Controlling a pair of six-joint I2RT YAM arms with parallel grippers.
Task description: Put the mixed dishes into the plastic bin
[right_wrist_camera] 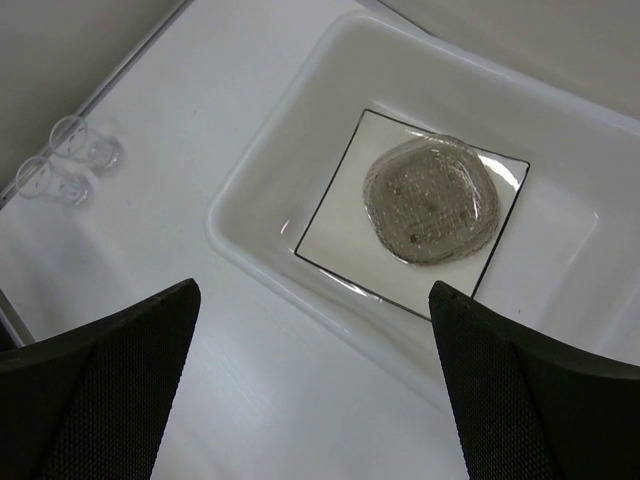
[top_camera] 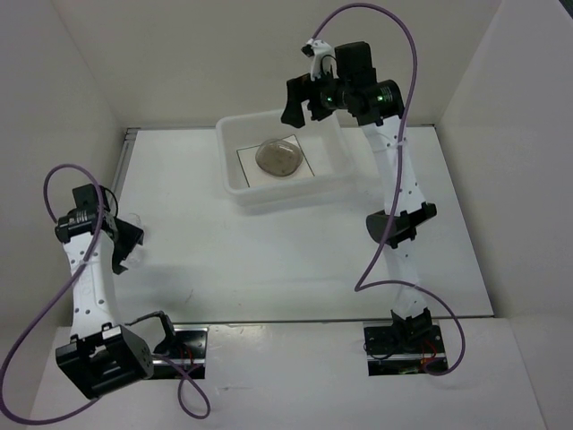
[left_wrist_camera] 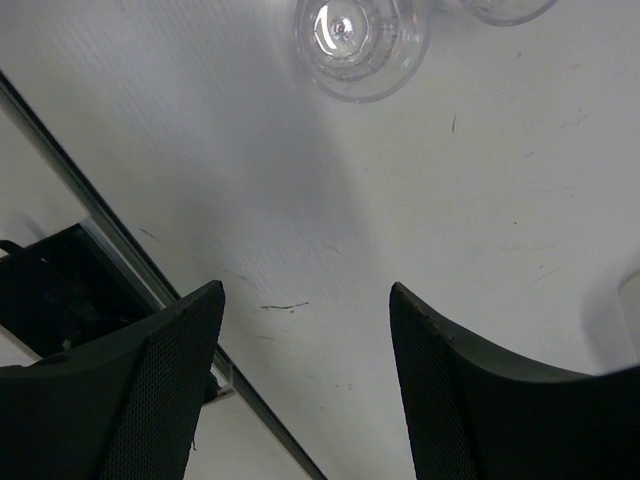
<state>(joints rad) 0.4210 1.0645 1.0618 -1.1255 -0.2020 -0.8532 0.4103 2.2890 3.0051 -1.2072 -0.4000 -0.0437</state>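
Observation:
The plastic bin (top_camera: pixel 235 170) (right_wrist_camera: pixel 262 255) stands at the back of the table. In it lies the square white plate (top_camera: pixel 251 166) (right_wrist_camera: pixel 338 222) with a thin dark rim, and a round greyish speckled dish (top_camera: pixel 279 157) (right_wrist_camera: pixel 430 200) rests on the plate. My right gripper (top_camera: pixel 304 106) (right_wrist_camera: pixel 313 290) hangs open and empty, high over the bin. Two small clear cups (left_wrist_camera: pixel 360 38) (right_wrist_camera: pixel 85 145) stand side by side at the table's left edge. Just short of them, low over the table, my left gripper (top_camera: pixel 125 249) (left_wrist_camera: pixel 305 300) is open with nothing between its fingers.
A metal rail (left_wrist_camera: pixel 150 280) runs along the table's left edge beside my left gripper. White walls close in the table at the back and on both sides. The bin's right half (right_wrist_camera: pixel 600 230) holds nothing.

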